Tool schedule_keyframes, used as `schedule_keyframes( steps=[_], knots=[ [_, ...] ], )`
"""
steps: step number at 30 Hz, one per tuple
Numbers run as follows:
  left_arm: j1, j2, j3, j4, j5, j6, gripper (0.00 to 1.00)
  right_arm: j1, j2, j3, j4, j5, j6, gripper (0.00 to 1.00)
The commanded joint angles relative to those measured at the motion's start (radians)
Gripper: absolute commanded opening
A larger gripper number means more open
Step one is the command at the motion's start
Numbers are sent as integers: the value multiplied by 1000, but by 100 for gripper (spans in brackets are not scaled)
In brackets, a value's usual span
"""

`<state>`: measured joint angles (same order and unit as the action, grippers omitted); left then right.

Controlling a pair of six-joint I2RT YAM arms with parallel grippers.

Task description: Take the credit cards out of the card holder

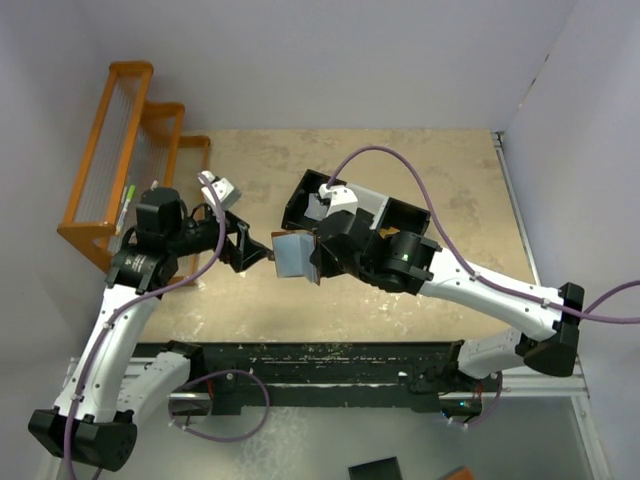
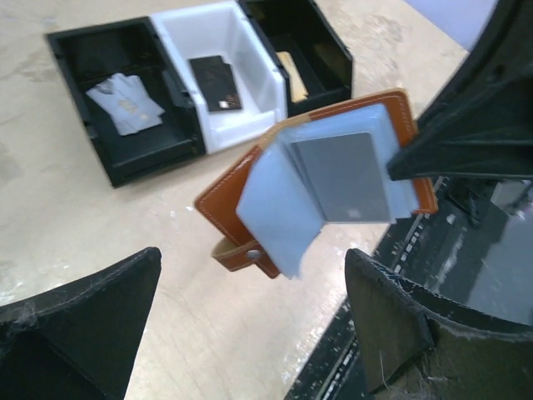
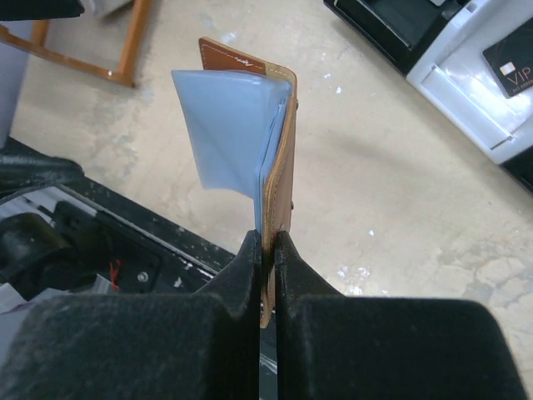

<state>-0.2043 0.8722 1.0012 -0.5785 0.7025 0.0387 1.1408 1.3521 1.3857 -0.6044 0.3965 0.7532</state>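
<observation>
Two grippers: the left gripper (image 2: 250,292) has its jaws wide apart with nothing between them. The right gripper (image 3: 268,250) is pressed together on one brown cover edge of the holder (image 2: 241,200).
Holder position: it hangs open in the air on the near side of the tray (image 2: 150,162), clear of the table (image 2: 83,208). Its blue-grey sleeves fan toward the left gripper and the snap tab hangs loose.
Cards out: a black card (image 2: 215,82) lies in the tray's white middle compartment. What looks like a gold card (image 2: 293,77) lies in the black compartment beside it.
Cards in: one grey card (image 2: 341,175) shows in a sleeve. You cannot tell whether more sit behind it.
Step in hand: by judgement, you bring the left gripper onto the grey card and draw it out.
Risk, slip: the right gripper holds only a narrow strip of cover. A hard pull could twist the holder or drag it out of the jaws.
Risk, sleeve pinch: if you close on sleeve and card together, the card will likely stay in.
Risk, miss: the sleeves are limp and splayed. A push from one finger could fold them over the card.
Risk, drop: a weak pinch could let the card fall short of the tray.
</observation>
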Motion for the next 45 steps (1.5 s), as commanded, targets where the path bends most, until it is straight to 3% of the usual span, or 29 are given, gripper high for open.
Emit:
schedule_keyframes(
  steps=[1,10,15,17,21,23,26,29,38,41,45],
  knots=[
    [-9,22,-11,21,173,11,93,28,22,96,-61,70,11,0],
    [-138,74,-77,52,18,56,92,54,86,184,-38,16,-24,0],
    [-126,128,-89,25,-179,124,84,56,11,104,120,-90,-53,0],
    [-125,132,-81,35,-184,128,82,56,-7,88,138,-117,-60,0],
    [-124,133,-81,51,-143,104,58,56,-36,63,167,-185,-89,0],
    [-122,141,-71,40,-56,94,50,56,-54,44,184,-197,-100,0],
    [-121,147,-56,22,107,77,49,56,-86,18,197,-181,-96,0],
    [-123,144,-43,23,157,56,48,56,-113,-10,222,-191,-96,0],
    [-123,155,-15,28,-2,15,44,56,-163,-34,254,-254,-139,0],
    [-124,170,-4,31,-34,-9,44,57,-137,10,179,-197,-125,0],
    [-123,176,4,34,-5,-24,46,57,17,181,-109,-38,-80,0]
  ],
)
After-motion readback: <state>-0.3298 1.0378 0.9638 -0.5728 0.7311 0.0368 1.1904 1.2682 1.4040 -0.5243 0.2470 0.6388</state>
